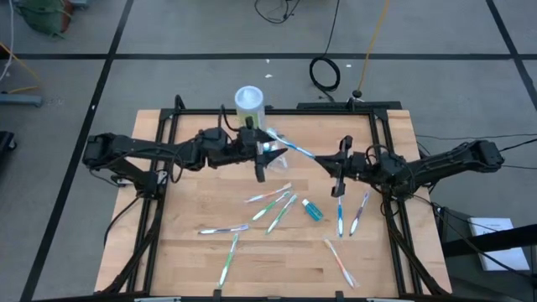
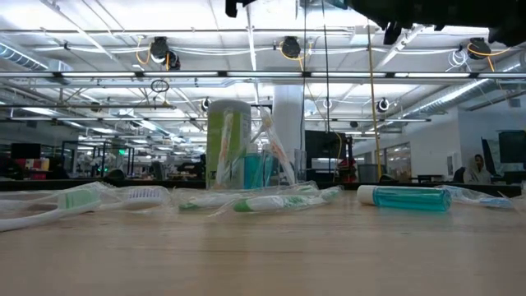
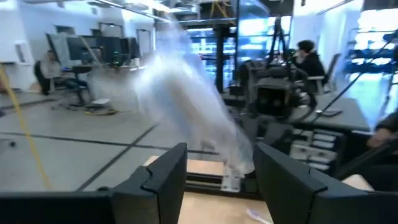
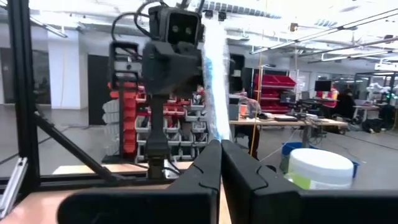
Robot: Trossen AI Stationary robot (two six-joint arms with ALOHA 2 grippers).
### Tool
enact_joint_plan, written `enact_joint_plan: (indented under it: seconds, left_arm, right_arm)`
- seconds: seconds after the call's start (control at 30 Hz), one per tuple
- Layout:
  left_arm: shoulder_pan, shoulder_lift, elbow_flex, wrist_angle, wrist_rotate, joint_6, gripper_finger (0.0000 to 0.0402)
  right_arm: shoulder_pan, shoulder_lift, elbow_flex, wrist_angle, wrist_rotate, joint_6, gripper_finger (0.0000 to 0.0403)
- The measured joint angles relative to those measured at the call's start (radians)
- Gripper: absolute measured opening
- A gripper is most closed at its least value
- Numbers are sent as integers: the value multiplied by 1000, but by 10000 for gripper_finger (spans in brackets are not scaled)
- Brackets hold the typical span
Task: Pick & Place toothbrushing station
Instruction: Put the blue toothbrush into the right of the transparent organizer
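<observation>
A toothbrush in a clear wrapper hangs in the air between the arms. My right gripper is shut at its lower end. My left gripper is open and level. Its fingers stand on either side of the wrapped toothbrush; whether they touch it does not show. The toothbrushing station, a clear holder with wrapped brushes in it, stands on the table beside the green canister. In the high view my left gripper is over it. My right gripper pinches the lower end of the toothbrush's wrapper between its two shut fingers. The fingers come from the table's right, slanting a little upward. The toothbrush rises from the fingertips toward my left gripper, clear of the table.
Several wrapped toothbrushes lie scattered over the table's middle and near part, with a teal tube among them. The green canister with a white lid stands at the far edge. Black frame rails run along the table's sides.
</observation>
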Motion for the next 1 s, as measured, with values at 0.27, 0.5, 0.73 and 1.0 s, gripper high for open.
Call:
enact_joint_plan:
  seconds: [0.27, 0.5, 0.73, 1.0]
  left_arm:
    - [21, 0, 0, 24, 49, -27, 189]
    - [23, 0, 0, 12, 110, -49, 111]
    - [22, 0, 0, -29, 109, -71, 17]
    - [56, -8, 20, -236, 62, -226, 28]
  right_arm:
    - [-4, 18, -1, -17, -26, 0, 0]
    - [-4, 19, -1, -19, -22, -13, 0]
    - [-5, 19, -1, -68, -9, -20, 14]
    - [-4, 5, -1, -214, 297, -132, 81]
